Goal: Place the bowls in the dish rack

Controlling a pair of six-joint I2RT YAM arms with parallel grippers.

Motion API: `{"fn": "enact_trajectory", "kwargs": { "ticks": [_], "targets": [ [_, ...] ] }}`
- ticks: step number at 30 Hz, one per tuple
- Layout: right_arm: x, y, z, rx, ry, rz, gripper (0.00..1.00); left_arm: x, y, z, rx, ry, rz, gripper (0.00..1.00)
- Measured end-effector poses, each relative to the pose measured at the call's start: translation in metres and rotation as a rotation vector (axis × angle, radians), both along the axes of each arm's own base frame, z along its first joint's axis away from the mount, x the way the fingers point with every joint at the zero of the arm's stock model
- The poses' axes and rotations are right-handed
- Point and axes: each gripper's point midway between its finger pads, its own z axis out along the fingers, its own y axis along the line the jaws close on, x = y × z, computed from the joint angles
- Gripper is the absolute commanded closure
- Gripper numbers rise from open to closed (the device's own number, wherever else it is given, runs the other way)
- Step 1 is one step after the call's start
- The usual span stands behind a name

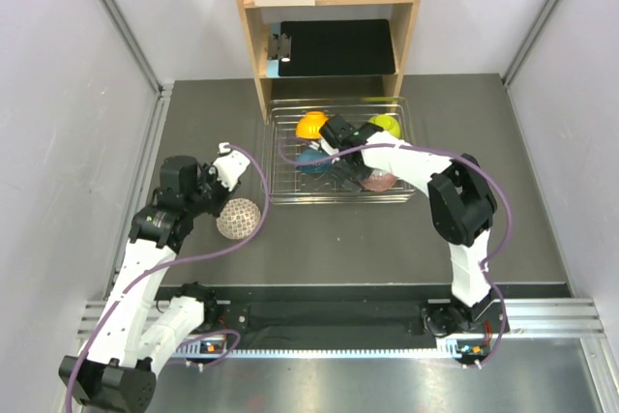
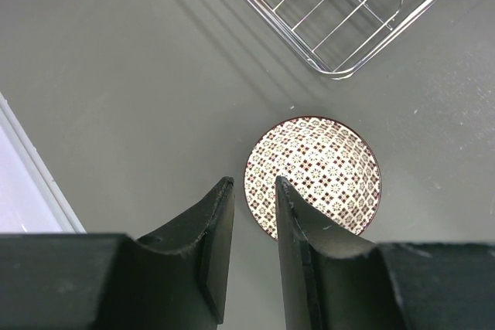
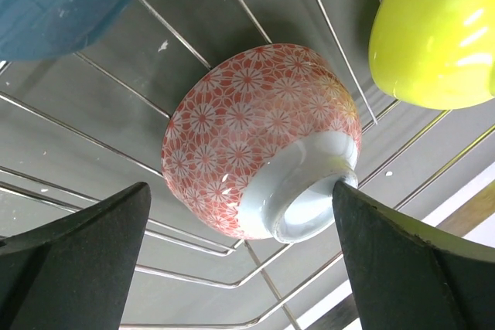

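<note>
Widen the barely parted, empty left jaws; straddle the rim of the netted bowl (image 2: 325,171) just ahead. Right jaws gape, released, around the pink bowl (image 3: 247,113).

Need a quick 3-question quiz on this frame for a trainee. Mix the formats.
1. True or false: the netted bowl sits in the rack.
2. Which bowl shows between the fingers of the open right hand in its wrist view? A orange bowl; B pink bowl; C blue bowl.
3. How many bowls are in the rack?

Key: 1 false, it is on the table left of the rack. 2 B. 3 four.
</note>
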Motion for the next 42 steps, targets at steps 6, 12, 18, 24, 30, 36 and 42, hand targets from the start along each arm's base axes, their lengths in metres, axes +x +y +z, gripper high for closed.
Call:
{"fn": "enact_trajectory", "kwargs": {
  "ticks": [6, 12, 18, 24, 30, 36, 42],
  "targets": [
    [0.002, -0.001, 0.002, 0.034, 0.010, -0.007, 0.00, 0.001, 0.000, 0.005, -0.002, -0.013, 0.001, 0.67],
    [0.003, -0.002, 0.005, 0.091, 0.029, -0.016, 0.00, 0.001, 0.000, 0.006, -0.002, -0.013, 0.002, 0.66],
    [0.002, -0.005, 0.006, 0.138, 0.032, -0.022, 0.00, 0.002, 0.002, 0.005, 0.007, -0.013, 0.005, 0.66],
    [0.000, -0.013, 0.008, 0.173, 0.038, -0.035, 0.00, 0.005, 0.006, 0.001, 0.023, 0.001, 0.024, 0.62],
    [-0.002, -0.030, 0.008, 0.182, 0.041, -0.070, 0.00, 0.011, 0.015, -0.009, 0.058, 0.023, 0.054, 0.17],
    [-0.003, -0.035, 0.009, 0.219, 0.029, -0.077, 0.00, 0.013, 0.029, -0.035, 0.081, 0.080, 0.105, 0.01],
    [-0.004, -0.035, 0.011, 0.252, 0.037, -0.079, 0.00, 0.014, 0.045, -0.060, 0.087, 0.139, 0.158, 0.01]
  ]
}}
